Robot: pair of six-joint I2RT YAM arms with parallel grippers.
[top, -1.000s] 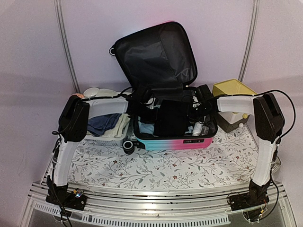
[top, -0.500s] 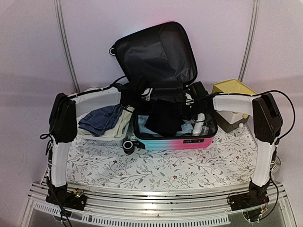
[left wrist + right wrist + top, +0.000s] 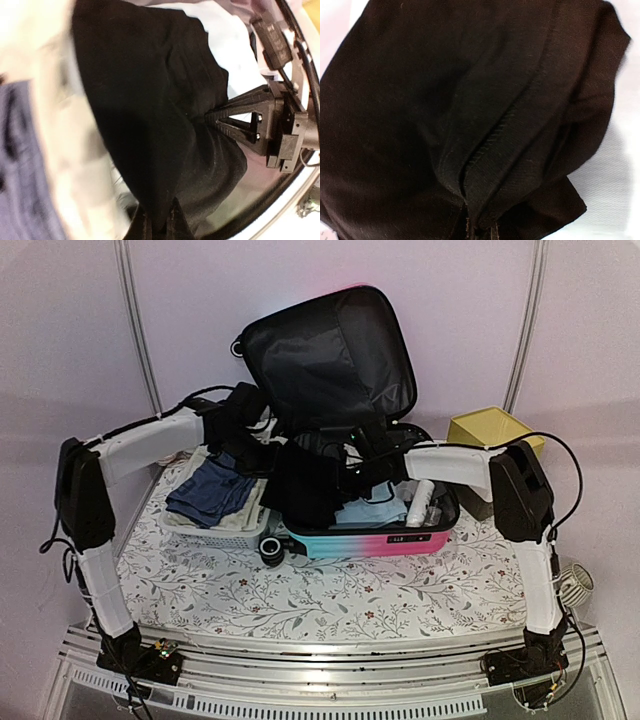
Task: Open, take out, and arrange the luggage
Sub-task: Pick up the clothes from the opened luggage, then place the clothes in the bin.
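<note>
Garment gripped by both grippers at the luggage's left end.
Luggage point(image 3: 372, 538) stands open, lid up. Left gripper point(image 3: 156, 227) and right gripper point(image 3: 480, 232) are each clamped tight on the black garment point(image 3: 305, 485), which hangs over the luggage's left part. A second ago it was over the luggage's centre. Both arms reach inward, the left with its elbow swung out.

a robot test booth in a lab, not a home: plain pale lilac wall panels point(image 3: 70, 340) joined by thin metal poles point(image 3: 140, 330) close in a table point(image 3: 330, 600) under a floral-print cloth, and two white-and-black robot arms, left point(image 3: 150, 440) and right point(image 3: 455, 462), rise from a ribbed aluminium rail point(image 3: 330, 660) along its near edge.
</note>
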